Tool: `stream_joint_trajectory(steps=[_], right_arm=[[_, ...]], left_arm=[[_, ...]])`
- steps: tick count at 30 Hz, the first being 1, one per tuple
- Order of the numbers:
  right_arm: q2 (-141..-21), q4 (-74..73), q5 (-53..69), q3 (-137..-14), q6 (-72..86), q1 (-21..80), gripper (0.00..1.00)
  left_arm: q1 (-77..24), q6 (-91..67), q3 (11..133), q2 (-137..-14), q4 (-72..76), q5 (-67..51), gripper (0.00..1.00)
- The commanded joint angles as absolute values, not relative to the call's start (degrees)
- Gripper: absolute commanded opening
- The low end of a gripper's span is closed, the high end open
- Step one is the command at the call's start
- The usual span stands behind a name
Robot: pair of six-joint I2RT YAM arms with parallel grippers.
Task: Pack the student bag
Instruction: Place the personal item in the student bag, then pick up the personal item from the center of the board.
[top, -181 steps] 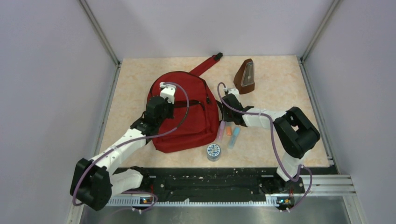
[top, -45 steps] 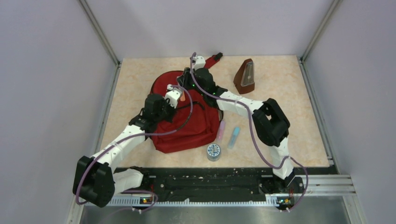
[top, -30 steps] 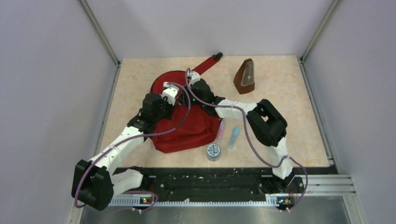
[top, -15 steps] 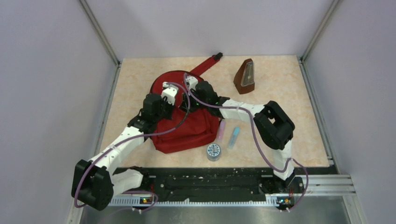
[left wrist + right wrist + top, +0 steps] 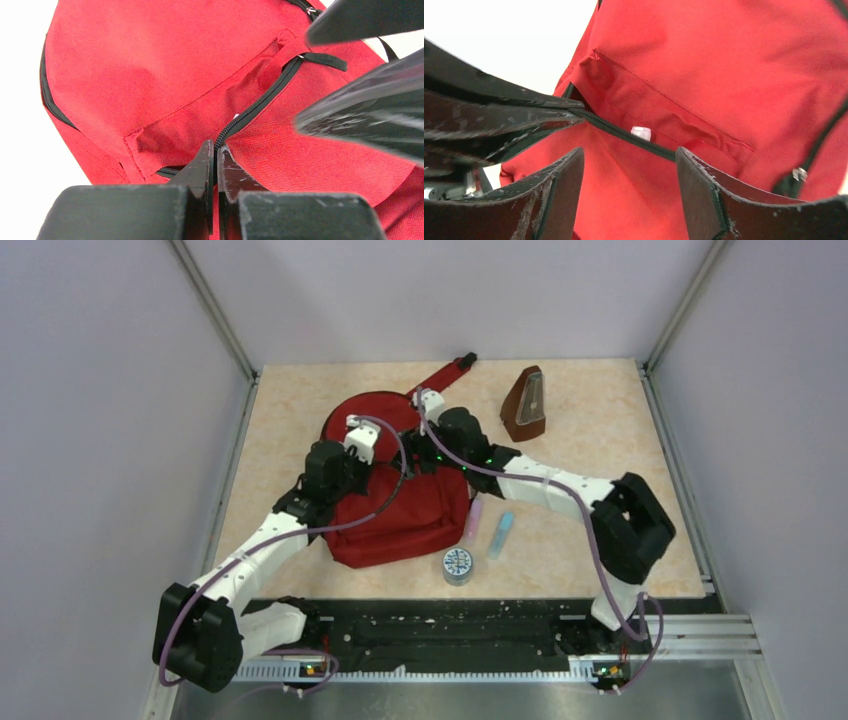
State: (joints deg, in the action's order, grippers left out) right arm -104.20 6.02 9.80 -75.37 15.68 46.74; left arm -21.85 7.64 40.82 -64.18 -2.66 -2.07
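The student bag, a red backpack, lies flat in the middle of the table. My left gripper is shut on the black zipper edge of its front pocket and holds that edge up. In the top view the left gripper sits over the bag's upper left. My right gripper is open just above the pocket, nothing between its fingers; in the top view the right gripper is over the bag's top. A small white cap peeks out of the pocket slot.
A pink marker, a blue marker and a round tin lie right of the bag near the front. A brown metronome stands at the back right. A red strap trails toward the back wall.
The right gripper carried an orange marker to the pocket, opened, and drew back to the right without it. The left gripper has kept its hold on the pocket edge.
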Motion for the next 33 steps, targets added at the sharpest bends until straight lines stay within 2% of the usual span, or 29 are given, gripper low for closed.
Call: stream_joint_trajectory(steps=[1,8,12,22,33], right_arm=[[-92.2,9.0,-1.3,-70.1,16.6,47.2,0.68],[-77.9,-0.4,-23.1,-56.6,20.6,46.8,0.71],[-73.0,-10.1,-29.4,-50.3,23.7,46.7,0.71],[-71.1,-19.1,-28.0,-40.5,33.0,46.8,0.65],[-78.4,-16.3,-24.6,-41.2,35.0,46.8,0.61]], left_arm=[[-21.6,7.5,40.1,-62.2,3.7,-2.2,0.0],[-21.6,7.1,39.2,-62.2,5.0,-2.3,0.0],[-21.6,7.0,38.9,-62.1,5.3,-2.3,0.0],[-21.6,6.8,38.3,-62.0,5.4,-2.6,0.0],[-21.6,6.8,37.8,-60.3,4.9,-3.1,0.0]])
